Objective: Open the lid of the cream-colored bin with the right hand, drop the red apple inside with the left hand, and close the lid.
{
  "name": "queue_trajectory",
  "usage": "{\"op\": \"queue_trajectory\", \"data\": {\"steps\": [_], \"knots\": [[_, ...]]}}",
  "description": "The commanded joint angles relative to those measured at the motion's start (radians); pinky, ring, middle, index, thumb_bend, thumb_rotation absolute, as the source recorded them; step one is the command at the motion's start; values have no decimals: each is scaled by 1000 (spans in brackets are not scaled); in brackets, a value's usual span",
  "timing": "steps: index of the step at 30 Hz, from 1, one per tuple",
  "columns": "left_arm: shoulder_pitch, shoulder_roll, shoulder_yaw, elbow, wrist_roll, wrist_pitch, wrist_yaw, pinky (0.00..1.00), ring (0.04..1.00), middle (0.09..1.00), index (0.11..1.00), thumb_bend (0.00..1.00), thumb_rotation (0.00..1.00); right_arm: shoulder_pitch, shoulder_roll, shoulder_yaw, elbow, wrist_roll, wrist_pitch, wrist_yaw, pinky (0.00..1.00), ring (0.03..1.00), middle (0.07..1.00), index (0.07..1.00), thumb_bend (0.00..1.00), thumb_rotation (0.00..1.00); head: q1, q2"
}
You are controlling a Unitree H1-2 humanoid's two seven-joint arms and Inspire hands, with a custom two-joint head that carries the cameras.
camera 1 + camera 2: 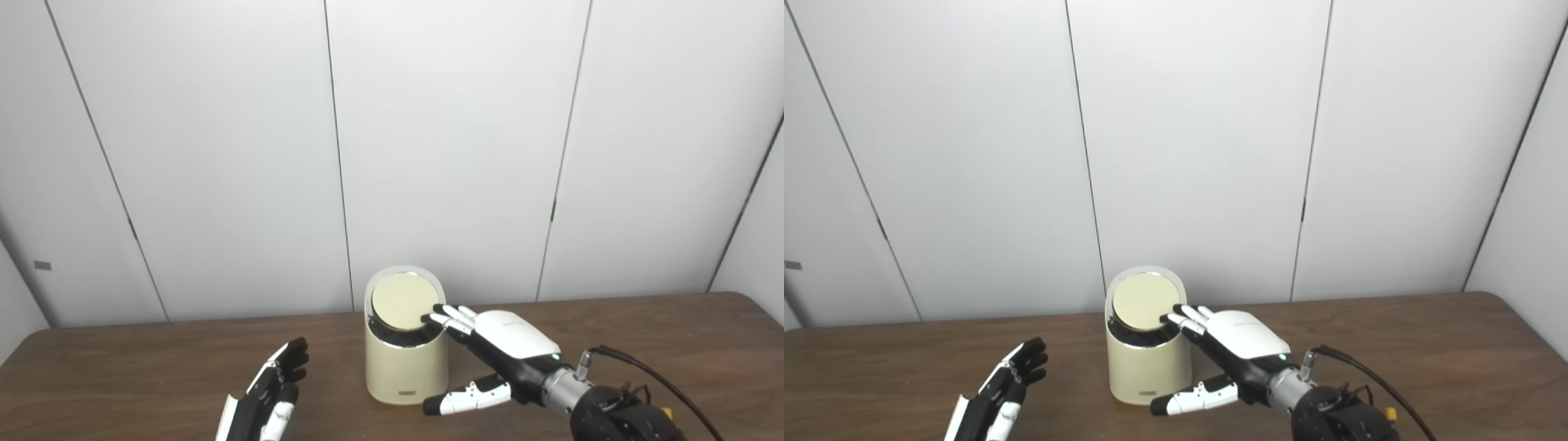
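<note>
A cream-colored bin stands upright mid-table. Its round lid is tilted up at the front, with a dark gap showing beneath it. My right hand lies beside the bin on its right, fingers stretched flat with the tips resting against the lid's right edge and the thumb spread low by the bin's base. My left hand hovers open to the left of the bin, palm turned toward it, holding nothing. No red apple shows in either view.
The brown wooden table runs wide on both sides of the bin. White wall panels stand right behind its far edge. A black cable loops off my right wrist.
</note>
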Motion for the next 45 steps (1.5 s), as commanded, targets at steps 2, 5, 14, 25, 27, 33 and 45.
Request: {"op": "queue_trajectory", "data": {"steps": [2, 5, 14, 25, 27, 33, 45], "knots": [[29, -21, -12, 13, 13, 1, 16, 853, 872, 887, 877, 655, 789, -18, -15, 1, -7, -14, -2, -19, 959, 1000, 975, 932, 755, 815, 1, 3], [28, -23, -14, 13, 22, -2, 20, 851, 868, 889, 882, 641, 799, -25, -7, 5, -13, -27, 13, -22, 992, 1000, 973, 929, 720, 828, 0, 4], [6, -25, -18, 55, 51, -22, 34, 861, 876, 892, 885, 621, 797, -64, -5, 27, 10, -56, -1, -34, 1000, 1000, 971, 939, 705, 823, 5, 2], [5, -29, -29, 53, 55, -23, 34, 848, 887, 890, 874, 539, 795, -86, 11, 53, -30, -174, 5, -25, 1000, 1000, 966, 933, 733, 829, 1, 0], [5, -29, -30, 52, 56, -21, 34, 850, 887, 889, 875, 545, 799, -87, 15, 53, -28, -181, 6, -25, 1000, 1000, 967, 930, 732, 819, 0, -1], [6, -36, -31, 51, 53, -16, 35, 859, 887, 893, 880, 541, 811, -91, 24, 62, -21, -230, -13, -46, 994, 997, 957, 918, 754, 809, 3, 0], [4, -57, -39, 46, 79, -9, 52, 847, 886, 888, 886, 545, 802, -69, 18, 103, 9, -324, -102, -134, 1000, 1000, 998, 880, 736, 775, 22, -10]]}}
